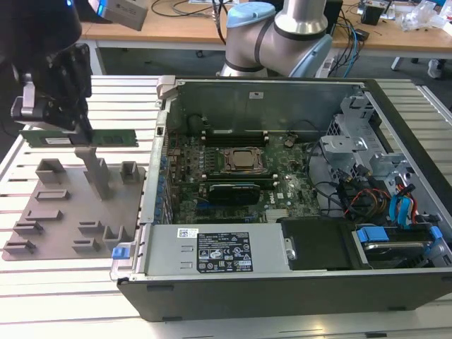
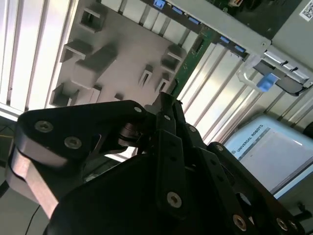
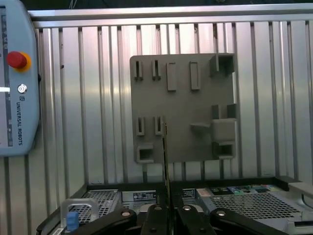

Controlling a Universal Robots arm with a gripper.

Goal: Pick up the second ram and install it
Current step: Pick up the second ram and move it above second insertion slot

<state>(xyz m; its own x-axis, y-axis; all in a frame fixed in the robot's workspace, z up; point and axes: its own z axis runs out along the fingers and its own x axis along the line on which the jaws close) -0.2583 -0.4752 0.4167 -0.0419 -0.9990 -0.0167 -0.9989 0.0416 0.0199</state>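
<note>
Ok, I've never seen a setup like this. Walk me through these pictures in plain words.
This is a robot arm working beside an open computer case. The exterior view comes from a camera off the arm. Both wrist views come from cameras riding on the arm near its claw. The claw is shut on a green RAM stick, held above a grey plate with upright blocks that lies on the slatted table. In the first wrist view the stick is seen edge-on, as a thin line.
</note>
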